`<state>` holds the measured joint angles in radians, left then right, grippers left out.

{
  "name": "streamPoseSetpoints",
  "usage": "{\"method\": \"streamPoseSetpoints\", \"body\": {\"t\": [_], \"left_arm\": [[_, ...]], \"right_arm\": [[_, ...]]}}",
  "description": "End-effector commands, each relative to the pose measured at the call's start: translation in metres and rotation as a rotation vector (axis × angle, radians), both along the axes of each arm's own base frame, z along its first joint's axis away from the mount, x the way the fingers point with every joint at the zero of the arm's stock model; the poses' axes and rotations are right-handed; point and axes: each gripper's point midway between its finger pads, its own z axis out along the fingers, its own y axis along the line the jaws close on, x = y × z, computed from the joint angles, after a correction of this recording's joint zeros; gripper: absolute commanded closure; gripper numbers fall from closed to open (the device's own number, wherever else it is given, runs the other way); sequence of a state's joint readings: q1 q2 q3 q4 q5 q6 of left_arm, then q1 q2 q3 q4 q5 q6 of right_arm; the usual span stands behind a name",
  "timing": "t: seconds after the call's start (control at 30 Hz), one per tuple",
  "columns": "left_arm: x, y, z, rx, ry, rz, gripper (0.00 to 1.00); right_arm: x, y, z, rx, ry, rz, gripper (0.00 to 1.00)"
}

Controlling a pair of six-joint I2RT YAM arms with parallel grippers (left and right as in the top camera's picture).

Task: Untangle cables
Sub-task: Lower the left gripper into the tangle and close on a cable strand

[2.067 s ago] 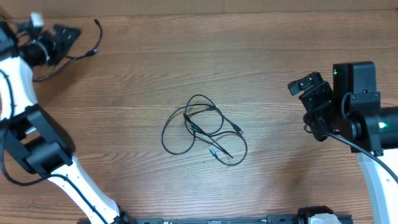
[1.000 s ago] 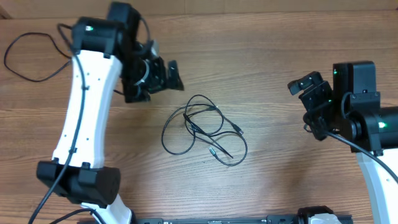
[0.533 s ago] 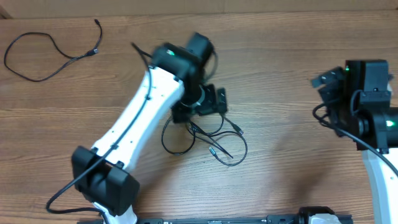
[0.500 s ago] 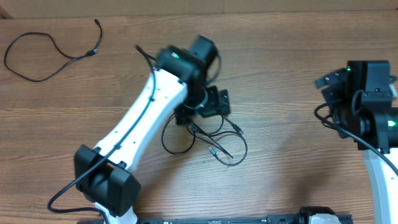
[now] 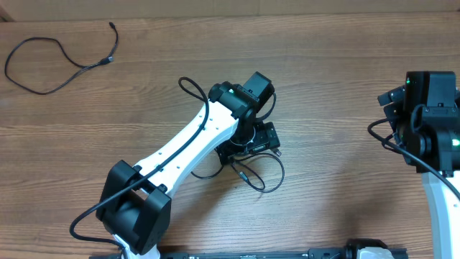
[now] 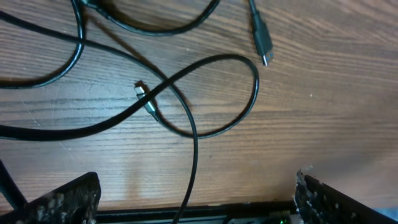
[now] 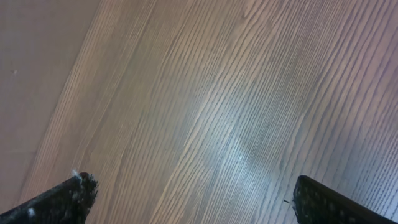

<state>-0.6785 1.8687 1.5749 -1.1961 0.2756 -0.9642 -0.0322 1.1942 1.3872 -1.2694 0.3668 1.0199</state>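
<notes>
A tangle of thin black cables [image 5: 251, 178] lies at the table's middle, mostly hidden under my left arm. My left gripper [image 5: 253, 144] hangs low over it. In the left wrist view the gripper [image 6: 196, 202] is open, with crossing loops [image 6: 186, 118] and a plug end [image 6: 262, 42] ahead of the fingers; one strand [image 6: 190, 180] runs between the fingertips. A separate black cable [image 5: 86, 67] lies loose at the far left corner. My right gripper [image 5: 392, 102] is open over bare wood [image 7: 196, 202], far from the cables.
The left arm's white links [image 5: 180, 155] stretch from the front left base to the centre. The right arm's body [image 5: 431, 129] stands at the right edge. The wooden table's back edge [image 5: 287, 8] runs along the top.
My left arm swung from the far left corner, leaving one cable there, to low over the central tangle. My right arm drew back a little to the right.
</notes>
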Motion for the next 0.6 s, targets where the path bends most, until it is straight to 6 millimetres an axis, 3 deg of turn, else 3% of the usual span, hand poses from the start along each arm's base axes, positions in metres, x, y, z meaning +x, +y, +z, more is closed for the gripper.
{"method": "streamPoseSetpoints", "body": {"t": [0.0,0.1,0.33,0.47,0.57], "left_arm": [[0.007,0.004,-0.003,0.022,-0.018,0.006,0.00],[0.010,0.009,0.010,0.036,-0.034,-0.010,0.00],[0.019,0.039,0.068,0.159,-0.151,-0.017,0.01],[0.008,0.045,0.063,0.183,-0.102,-0.022,0.01],[-0.003,0.046,0.044,0.208,-0.057,-0.042,0.01]], "right_arm": [[0.000,-0.004,0.005,-0.020,-0.011,-0.011,0.00],[0.000,-0.004,0.005,-0.020,-0.011,-0.011,0.00],[0.000,-0.004,0.005,-0.020,-0.011,-0.011,0.00],[0.000,-0.004,0.005,-0.020,-0.011,-0.011,0.00],[0.000,-0.004,0.005,-0.020,-0.011,-0.011,0.00]]}}
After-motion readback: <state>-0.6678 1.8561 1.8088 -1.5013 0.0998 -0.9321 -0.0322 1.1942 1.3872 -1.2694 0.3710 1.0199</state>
